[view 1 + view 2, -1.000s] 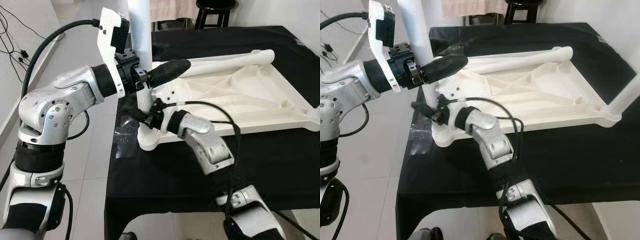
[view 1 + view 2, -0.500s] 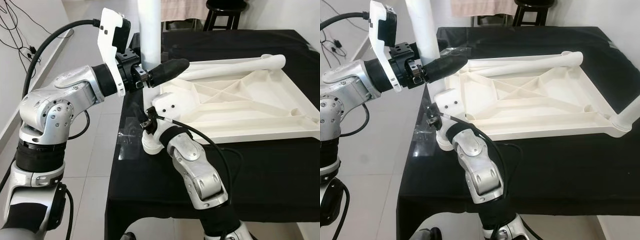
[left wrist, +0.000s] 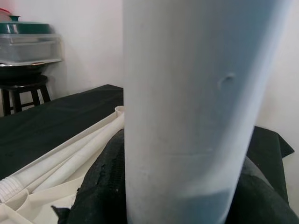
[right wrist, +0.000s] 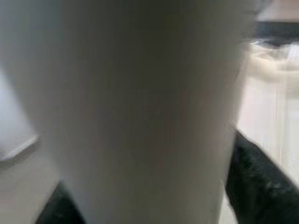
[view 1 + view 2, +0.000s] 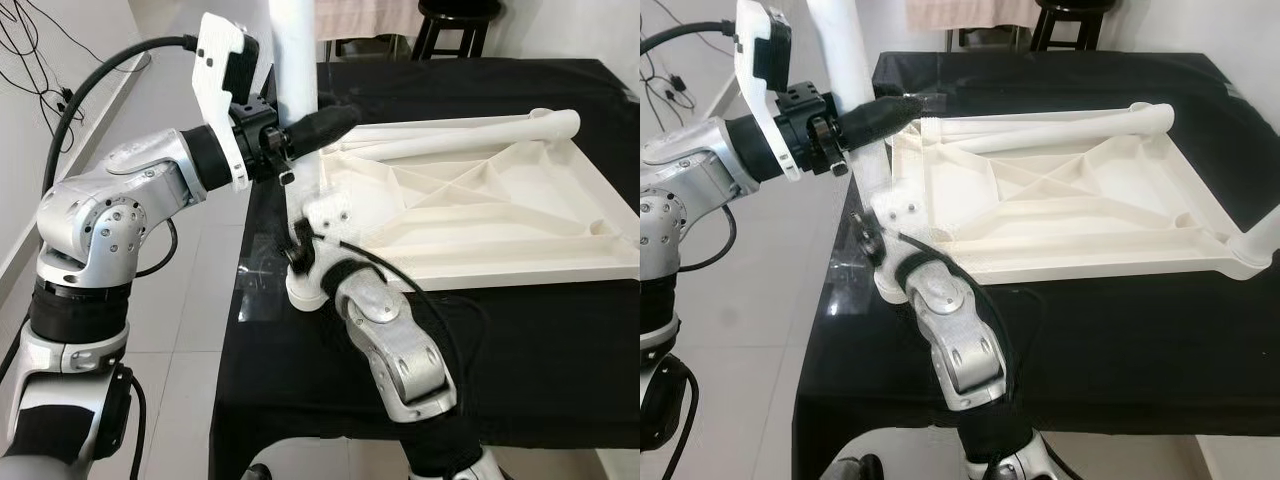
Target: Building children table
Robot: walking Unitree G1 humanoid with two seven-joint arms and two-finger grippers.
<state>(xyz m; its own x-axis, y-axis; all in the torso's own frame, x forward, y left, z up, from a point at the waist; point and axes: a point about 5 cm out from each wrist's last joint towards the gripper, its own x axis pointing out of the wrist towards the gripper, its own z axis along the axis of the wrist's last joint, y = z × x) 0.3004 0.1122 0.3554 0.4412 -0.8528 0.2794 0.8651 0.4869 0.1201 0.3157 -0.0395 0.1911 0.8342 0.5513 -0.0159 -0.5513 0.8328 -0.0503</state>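
Note:
A white children's table top [image 5: 470,215] lies upside down on a black-clothed table [image 5: 540,340]. At its near left corner a white table leg [image 5: 296,60] stands upright in the corner socket [image 5: 305,290]. My left gripper [image 5: 300,130] is shut on the leg high up; its black fingers [image 3: 98,196] hug the tube [image 3: 196,93]. My right gripper [image 5: 299,248] is shut on the same leg low down, just above the socket; the leg [image 4: 140,102] sits between its fingers [image 4: 257,182]. A second leg [image 5: 470,128] lies along the top's far edge.
Another upright leg [image 5: 1265,232] rises at the top's right corner. A clear plastic bag [image 5: 258,290] lies at the cloth's left edge, where it drops to tiled floor [image 5: 190,330]. A dark stool [image 5: 450,18] stands behind the table. Cables [image 5: 35,60] run along the left wall.
The camera shifted. My right arm swung from the right side to under the leg, and its gripper closed in on the leg's base. My left gripper turned slightly around the leg.

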